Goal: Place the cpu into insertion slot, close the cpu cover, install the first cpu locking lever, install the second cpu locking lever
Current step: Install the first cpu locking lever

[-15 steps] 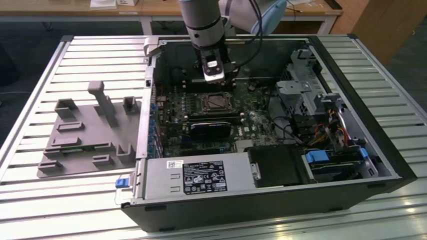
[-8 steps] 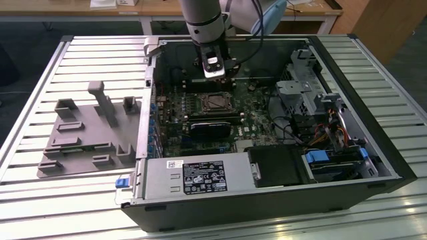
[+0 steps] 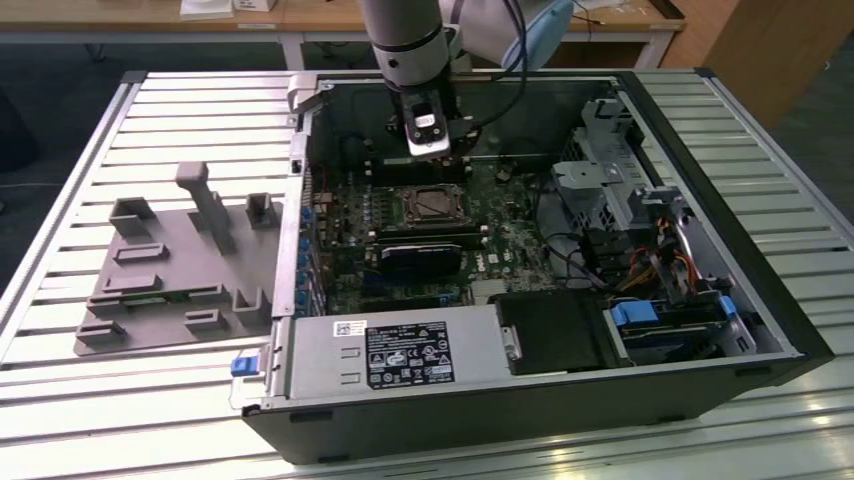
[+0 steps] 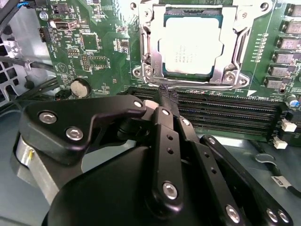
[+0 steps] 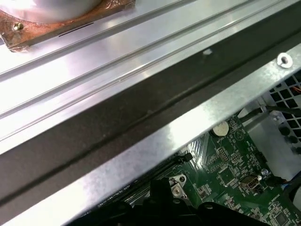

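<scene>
In the second wrist view the cpu (image 4: 188, 47) lies flat in the insertion slot, its silver face showing through the window of the cpu cover (image 4: 146, 52), which is folded down over it. A thin metal locking lever (image 4: 207, 86) runs along the socket edge nearest the memory slots. My gripper (image 4: 167, 95) is shut, and its textured tip touches that lever's end. In the exterior view the gripper (image 3: 427, 148) hangs inside the open case just behind the insertion slot (image 3: 430, 203).
Long black memory slots (image 4: 225, 113) lie right beside the socket. A coin battery (image 4: 80, 87) sits on the green board. The case holds a power supply (image 3: 387, 355), a black module (image 3: 416, 262) and cables (image 3: 641, 260). A grey fixture (image 3: 174, 270) stands at the exterior view's left.
</scene>
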